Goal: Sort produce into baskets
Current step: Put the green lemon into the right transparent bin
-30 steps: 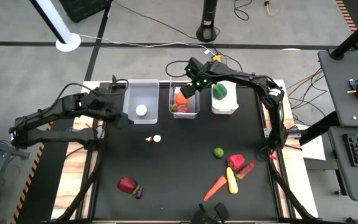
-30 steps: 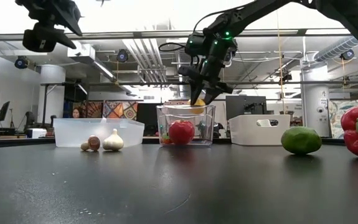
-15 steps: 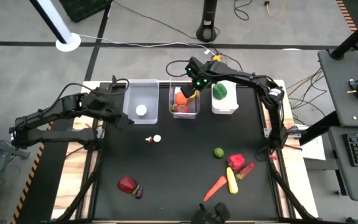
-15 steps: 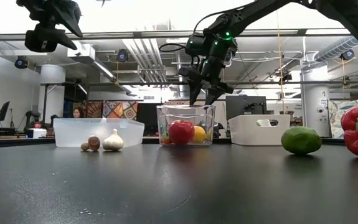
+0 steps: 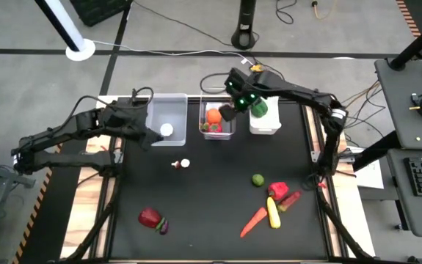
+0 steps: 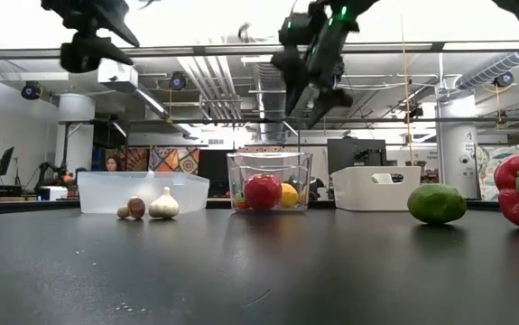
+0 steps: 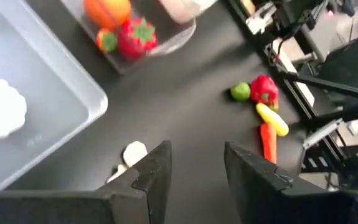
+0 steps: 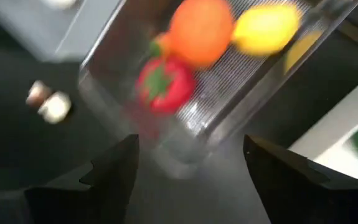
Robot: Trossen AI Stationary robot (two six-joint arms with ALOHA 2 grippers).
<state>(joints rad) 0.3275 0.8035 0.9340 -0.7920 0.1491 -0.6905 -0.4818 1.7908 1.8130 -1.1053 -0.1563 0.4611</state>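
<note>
Now lemon (image 8: 266,28) below right claw (image 8: 188,165)

Mid-table is open: only the garlic (image 5: 186,163) and mushroom (image 5: 175,165) sit there. Far edge is blocked by three bins (image 5: 217,117) in a row, right gripper (image 5: 230,110) hovering over them. Near-right is crowded: lime (image 5: 257,179), pepper (image 5: 277,191), carrot (image 5: 252,221).

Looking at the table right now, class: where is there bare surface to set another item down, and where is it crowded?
Free: the wide black stretch between the garlic and mushroom and the lime, and the table's front middle. Crowded: the front right, where red pepper, corn and carrot bunch together, and the far edge, lined by three baskets.
</note>
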